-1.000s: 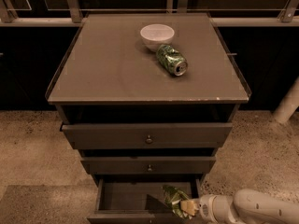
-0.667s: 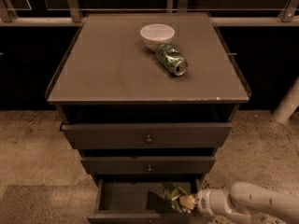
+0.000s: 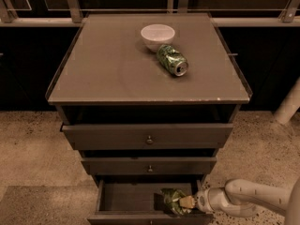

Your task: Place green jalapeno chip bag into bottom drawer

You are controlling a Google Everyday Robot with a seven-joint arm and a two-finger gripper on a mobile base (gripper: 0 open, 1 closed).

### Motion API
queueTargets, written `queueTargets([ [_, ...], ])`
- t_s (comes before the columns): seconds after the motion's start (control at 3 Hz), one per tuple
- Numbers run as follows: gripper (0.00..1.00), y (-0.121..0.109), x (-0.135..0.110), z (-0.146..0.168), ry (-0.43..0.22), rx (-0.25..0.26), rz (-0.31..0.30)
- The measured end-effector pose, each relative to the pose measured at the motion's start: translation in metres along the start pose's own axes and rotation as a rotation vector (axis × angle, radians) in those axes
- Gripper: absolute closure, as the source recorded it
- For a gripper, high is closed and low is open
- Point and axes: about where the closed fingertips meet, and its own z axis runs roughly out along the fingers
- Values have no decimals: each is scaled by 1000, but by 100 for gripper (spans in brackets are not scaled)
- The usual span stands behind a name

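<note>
The green jalapeno chip bag (image 3: 172, 199), crumpled green foil with pale printing, is inside the bottom drawer (image 3: 126, 197) at its right end. The drawer is pulled open below the two knobbed drawers. My gripper (image 3: 186, 202) reaches in from the lower right on a white arm (image 3: 246, 198) and sits right against the bag's right side, over the drawer's front right corner. The bag hides the fingertips.
A dented green soda can (image 3: 172, 60) lies on its side on the cabinet top (image 3: 103, 64) next to a white bowl (image 3: 157, 35). The top drawer (image 3: 148, 136) and middle drawer (image 3: 149, 165) stick out slightly. A speckled floor surrounds the cabinet.
The gripper and the bag have moved slightly left and deeper into the bottom drawer. The can and bowl have not moved.
</note>
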Motion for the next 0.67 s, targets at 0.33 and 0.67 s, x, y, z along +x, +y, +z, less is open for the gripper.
queueTargets([
  [0.33, 100, -20, 7, 18, 12, -65, 35],
  [0.67, 100, -34, 10, 30, -13, -138, 71],
])
